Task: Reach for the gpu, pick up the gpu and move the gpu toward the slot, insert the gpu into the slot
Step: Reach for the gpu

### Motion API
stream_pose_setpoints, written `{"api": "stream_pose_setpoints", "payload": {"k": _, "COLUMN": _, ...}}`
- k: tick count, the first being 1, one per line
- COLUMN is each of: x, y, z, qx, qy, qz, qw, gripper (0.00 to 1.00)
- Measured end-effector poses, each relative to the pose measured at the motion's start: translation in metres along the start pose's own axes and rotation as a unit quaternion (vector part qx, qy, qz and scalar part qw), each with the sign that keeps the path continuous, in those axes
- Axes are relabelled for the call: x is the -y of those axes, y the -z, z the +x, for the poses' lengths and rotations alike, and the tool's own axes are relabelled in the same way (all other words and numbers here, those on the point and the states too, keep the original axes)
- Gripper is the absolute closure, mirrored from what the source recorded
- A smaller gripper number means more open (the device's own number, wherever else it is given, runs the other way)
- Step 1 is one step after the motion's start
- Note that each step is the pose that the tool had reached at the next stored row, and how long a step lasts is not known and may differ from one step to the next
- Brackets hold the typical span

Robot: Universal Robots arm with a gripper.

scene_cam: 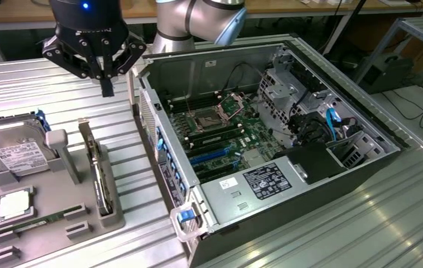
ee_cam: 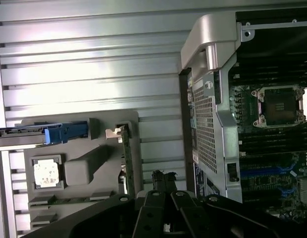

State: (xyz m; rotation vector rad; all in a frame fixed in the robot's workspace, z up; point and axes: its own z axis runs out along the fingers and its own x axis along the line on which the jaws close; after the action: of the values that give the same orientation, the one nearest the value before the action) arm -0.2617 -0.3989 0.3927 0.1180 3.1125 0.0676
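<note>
**GPU ON EDGE IN HOLDER; GRIPPER EMPTY**

One gpu stands on edge in the grey holder on the worktop. Its long axis runs near-to-far, bracket end farthest. One hard drive lies alongside. The slot is inside the open computer case. One gripper, fingers pressed together and holding nothing, hangs beyond.

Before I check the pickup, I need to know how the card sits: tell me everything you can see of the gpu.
The gpu is a thin dark card standing upright on its long edge in a groove of the grey holder, on the ribbed metal table, at the exterior view's left of the open computer case. A silver metal bracket caps one end. Only the holder touches it; the shut gripper hangs above and apart from it.
</note>
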Motion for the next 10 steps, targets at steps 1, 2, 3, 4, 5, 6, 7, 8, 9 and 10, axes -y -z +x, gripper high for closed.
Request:
{"api": "stream_pose_setpoints", "payload": {"k": 1, "x": 0.0001, "y": 0.0, "z": 0.001, "qx": 0.0, "qy": 0.0, "qz": 0.0, "qw": 1.0, "gripper": 0.89}}
{"api": "stream_pose_setpoints", "payload": {"k": 2, "x": 0.0002, "y": 0.0001, "z": 0.003, "qx": 0.0, "qy": 0.0, "qz": 0.0, "qw": 1.0, "gripper": 0.89}}
{"api": "stream_pose_setpoints", "payload": {"k": 3, "x": 0.0003, "y": 0.0001, "z": 0.004, "qx": 0.0, "qy": 0.0, "qz": 0.0, "qw": 1.0, "gripper": 0.89}}
{"api": "stream_pose_setpoints", "payload": {"k": 4, "x": 0.0004, "y": 0.0001, "z": 0.005, "qx": 0.0, "qy": 0.0, "qz": 0.0, "qw": 1.0, "gripper": 0.89}}
{"api": "stream_pose_setpoints", "payload": {"k": 5, "x": 0.0005, "y": 0.0002, "z": 0.007, "qx": 0.0, "qy": 0.0, "qz": 0.0, "qw": 1.0, "gripper": 0.89}}
{"api": "stream_pose_setpoints", "payload": {"k": 6, "x": 0.0006, "y": 0.0002, "z": 0.008, "qx": 0.0, "qy": 0.0, "qz": 0.0, "qw": 1.0, "gripper": 0.89}}
{"api": "stream_pose_setpoints", "payload": {"k": 7, "x": 0.0007, "y": 0.0002, "z": 0.01, "qx": 0.0, "qy": 0.0, "qz": 0.0, "qw": 1.0, "gripper": 0.89}}
{"api": "stream_pose_setpoints", "payload": {"k": 8, "x": 0.0008, "y": 0.0002, "z": 0.011, "qx": 0.0, "qy": 0.0, "qz": 0.0, "qw": 1.0, "gripper": 0.89}}
{"api": "stream_pose_setpoints", "payload": {"k": 9, "x": 0.001, "y": 0.0003, "z": 0.013, "qx": 0.0, "qy": 0.0, "qz": 0.0, "qw": 1.0, "gripper": 0.89}}
{"api": "stream_pose_setpoints", "payload": {"k": 10, "x": 0.0011, "y": 0.0004, "z": 0.014, "qx": 0.0, "qy": 0.0, "qz": 0.0, "qw": 1.0, "gripper": 0.89}}
